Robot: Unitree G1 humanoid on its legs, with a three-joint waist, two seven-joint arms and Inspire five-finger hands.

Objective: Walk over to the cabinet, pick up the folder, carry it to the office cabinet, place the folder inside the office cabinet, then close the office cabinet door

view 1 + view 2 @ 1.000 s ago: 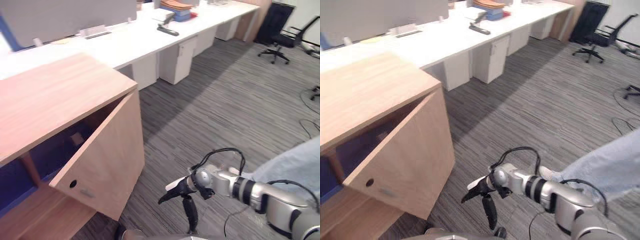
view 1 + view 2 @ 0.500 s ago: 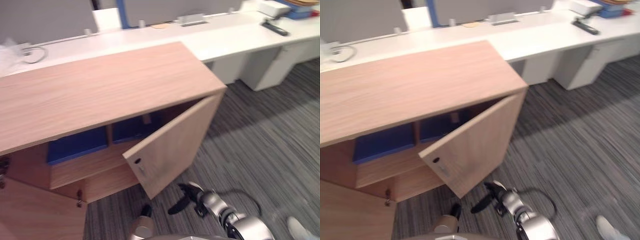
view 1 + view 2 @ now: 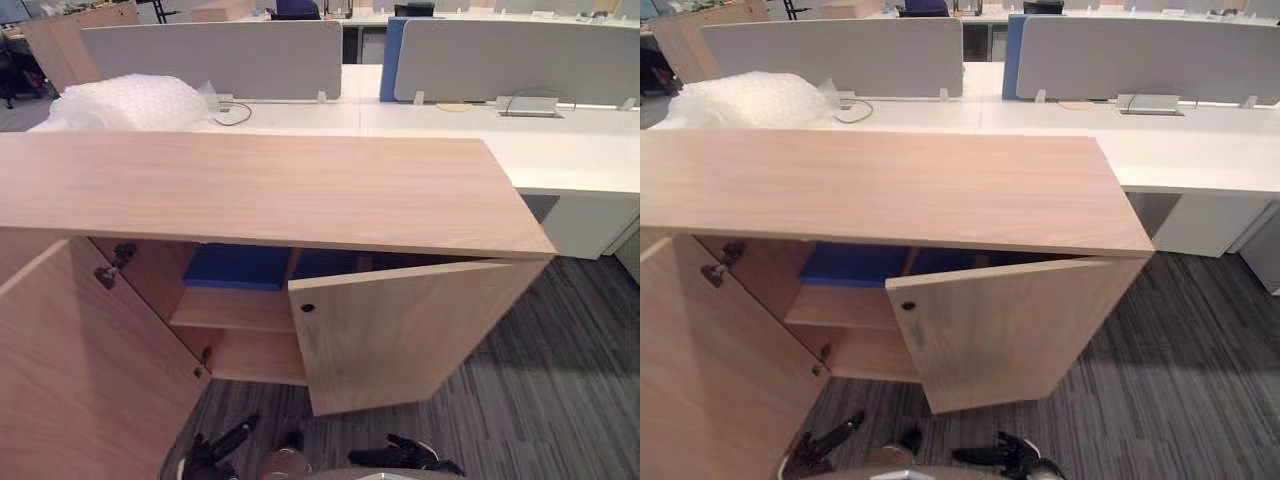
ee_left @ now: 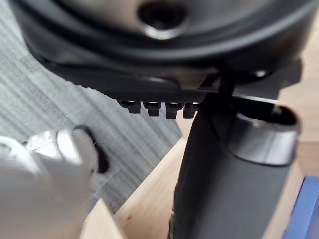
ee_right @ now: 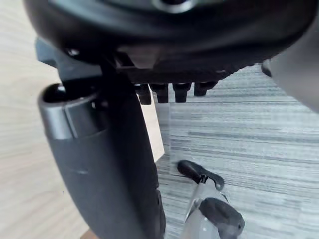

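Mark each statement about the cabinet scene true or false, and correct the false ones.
1. The right door of the cabinet stands open. True.
2. The blue folder lies on top of the cabinet. False: it lies inside, on a shelf.
3. The left hand holds the folder. False: the left hand and the right hand hang low near the floor, fingers relaxed, both empty.
4. Bubble wrap lies on the white desk behind the cabinet. True.
5. The left door is shut. False: it is swung open too.
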